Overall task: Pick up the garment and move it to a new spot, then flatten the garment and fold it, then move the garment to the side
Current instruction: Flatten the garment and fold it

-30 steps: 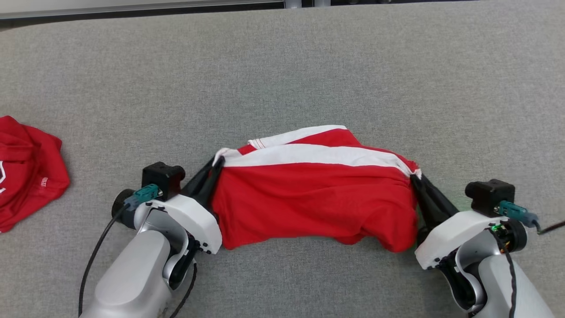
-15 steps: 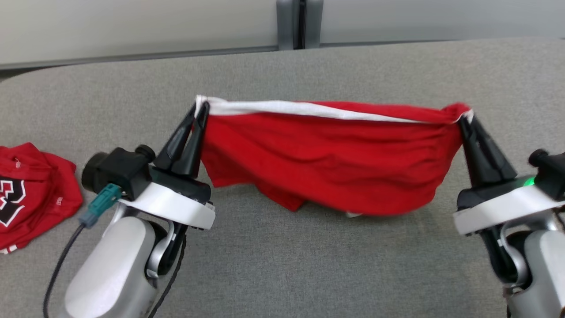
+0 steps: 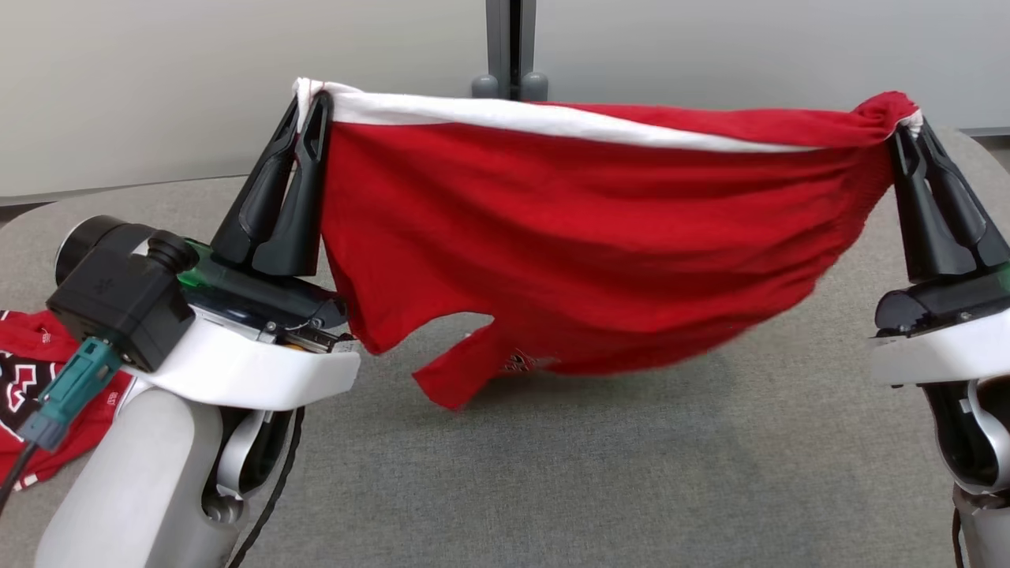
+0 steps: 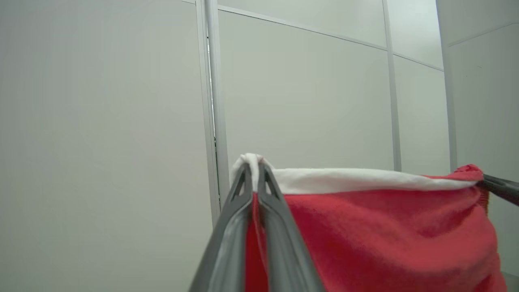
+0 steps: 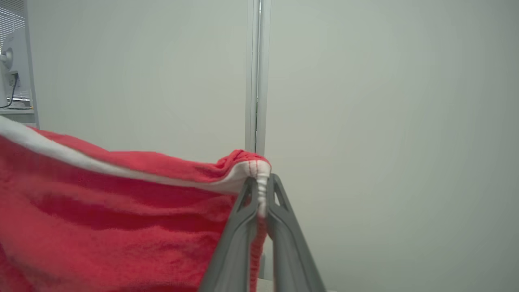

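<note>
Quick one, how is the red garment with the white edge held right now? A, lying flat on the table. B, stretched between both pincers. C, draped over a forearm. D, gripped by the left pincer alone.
B: the left pincer and the right pincer each clamp one end of the white edge of the red garment, stretching it between them.

The left claw (image 3: 310,101) is pointing upward, its two long dark fingers (image 3: 264,201) pressing together on one corner of the garment (image 3: 592,237). Below the claw, the white left wrist (image 3: 237,367) and pale left forearm (image 3: 134,481) are slanting up toward it. The right claw (image 3: 907,130) is also pointing upward, well apart from the left claw and slightly lower, pinching the opposite corner. Beneath it, the right wrist (image 3: 931,355) is sitting roughly level.
</note>
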